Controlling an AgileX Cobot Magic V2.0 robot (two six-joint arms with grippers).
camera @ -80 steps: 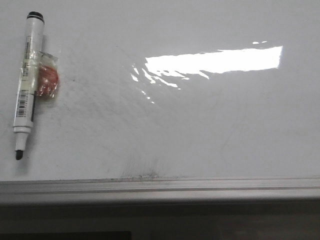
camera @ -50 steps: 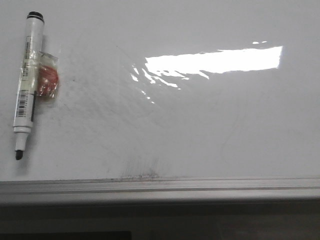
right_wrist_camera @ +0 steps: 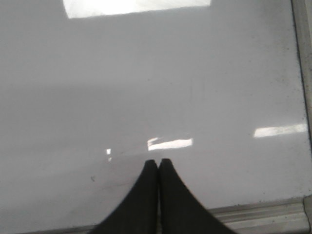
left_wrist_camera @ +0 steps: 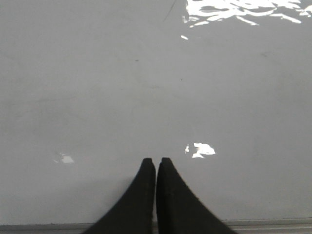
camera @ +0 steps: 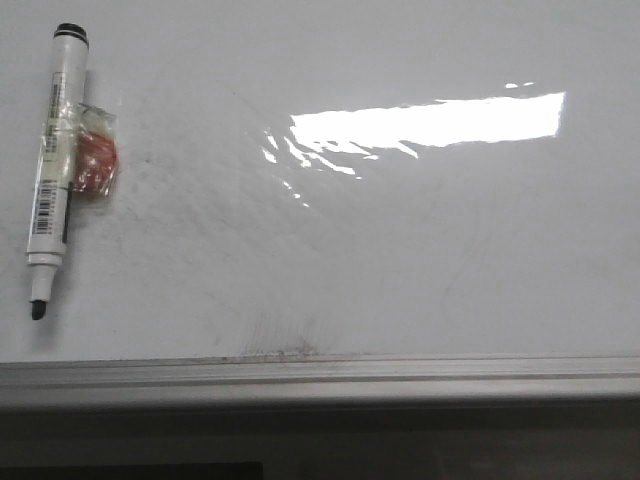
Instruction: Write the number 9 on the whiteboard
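The whiteboard fills the front view, glossy white with faint grey smudges and a bright glare patch. No drawn number 9 shows on it. A white marker with a black uncapped tip lies at the board's left side, with a taped red lump beside its barrel. My left gripper is shut and empty over bare board near its rail. My right gripper is shut and empty over bare board near a corner. Neither gripper shows in the front view.
A grey metal edge rail runs along the board's near edge, with a dark smudge just above it. In the right wrist view the rail meets a side frame.
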